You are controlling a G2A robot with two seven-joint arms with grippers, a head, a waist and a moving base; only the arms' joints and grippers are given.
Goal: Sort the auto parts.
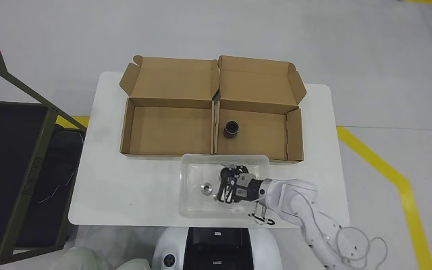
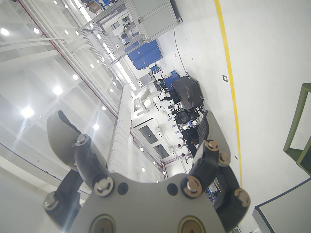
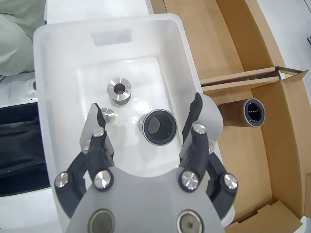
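Sorting barely begun: one part boxed, three left in the bin.
The left cardboard box (image 1: 169,128) awaits its first part; the right cardboard box (image 1: 266,131) holds one linear bearing (image 1: 231,128). In the clear bin (image 3: 109,21) lie a flanged steel bushing (image 3: 119,90), a small steel piece (image 3: 108,115) (too small to name) and a second linear bearing (image 3: 159,127), the right gripper (image 3: 145,112) hanging over it, jaws spread, gripping nothing. The left gripper (image 2: 133,120), spread too, holds nothing.

clear bin (image 3: 109,22) holds a black-lined bearing sleeve (image 3: 159,127), a silver flanged bushing (image 3: 119,90) and a small silver piece (image 3: 108,115); another bearing (image 3: 252,112) sits in a cardboard box (image 3: 286,122).
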